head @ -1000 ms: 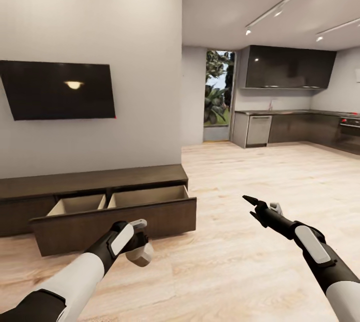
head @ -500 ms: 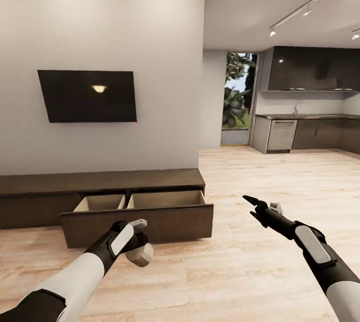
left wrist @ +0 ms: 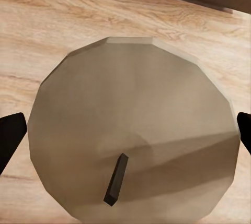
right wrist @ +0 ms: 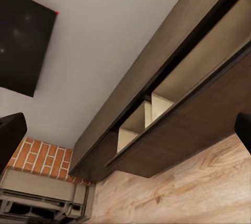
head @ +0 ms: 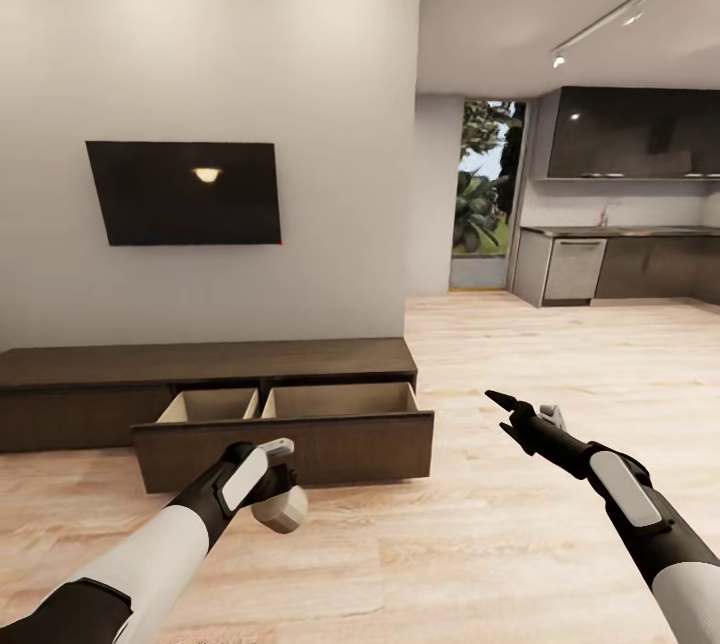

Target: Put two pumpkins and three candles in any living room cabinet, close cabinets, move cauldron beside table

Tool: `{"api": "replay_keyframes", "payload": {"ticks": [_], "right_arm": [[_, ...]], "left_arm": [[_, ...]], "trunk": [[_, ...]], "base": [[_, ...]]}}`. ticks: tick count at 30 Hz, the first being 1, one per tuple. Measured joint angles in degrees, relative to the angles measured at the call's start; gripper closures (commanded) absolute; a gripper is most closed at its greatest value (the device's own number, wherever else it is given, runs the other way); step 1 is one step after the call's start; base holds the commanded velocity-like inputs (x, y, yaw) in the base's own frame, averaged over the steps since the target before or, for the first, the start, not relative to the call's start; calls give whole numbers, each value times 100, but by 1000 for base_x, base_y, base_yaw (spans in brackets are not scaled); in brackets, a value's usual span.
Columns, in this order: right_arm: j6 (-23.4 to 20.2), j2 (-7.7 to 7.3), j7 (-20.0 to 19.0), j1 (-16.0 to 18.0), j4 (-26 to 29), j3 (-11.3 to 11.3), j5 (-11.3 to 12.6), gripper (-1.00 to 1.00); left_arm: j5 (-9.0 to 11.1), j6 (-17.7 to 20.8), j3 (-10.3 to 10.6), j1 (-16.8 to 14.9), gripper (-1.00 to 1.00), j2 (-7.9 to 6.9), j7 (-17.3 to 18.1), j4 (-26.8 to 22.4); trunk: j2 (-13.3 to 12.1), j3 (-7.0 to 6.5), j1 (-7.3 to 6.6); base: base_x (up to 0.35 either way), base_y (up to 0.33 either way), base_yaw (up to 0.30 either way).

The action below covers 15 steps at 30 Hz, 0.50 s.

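the left gripper clamps a candle short of the open cabinet, so releasing early would drop it on the floor, while the right gripper stands apart and empty.

The cabinet is cut off at the head view's left edge, and the floors of its pulled-out drawers are hidden behind their own front panel. The candle is cropped by the left wrist view's lower edge, its base unseen.
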<state>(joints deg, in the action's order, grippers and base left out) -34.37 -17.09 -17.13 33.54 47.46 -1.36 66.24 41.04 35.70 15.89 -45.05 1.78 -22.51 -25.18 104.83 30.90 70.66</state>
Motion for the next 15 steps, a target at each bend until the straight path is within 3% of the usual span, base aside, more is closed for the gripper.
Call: {"api": "replay_keyframes", "payload": {"ticks": [15], "right_arm": [[8,-14,-14,1,0,0,-16,-100]], "left_arm": [[2,1,2,0,100,-4,0,0]], "trunk": [[-602,-137,-330]], "base": [[0,0,108]]}}
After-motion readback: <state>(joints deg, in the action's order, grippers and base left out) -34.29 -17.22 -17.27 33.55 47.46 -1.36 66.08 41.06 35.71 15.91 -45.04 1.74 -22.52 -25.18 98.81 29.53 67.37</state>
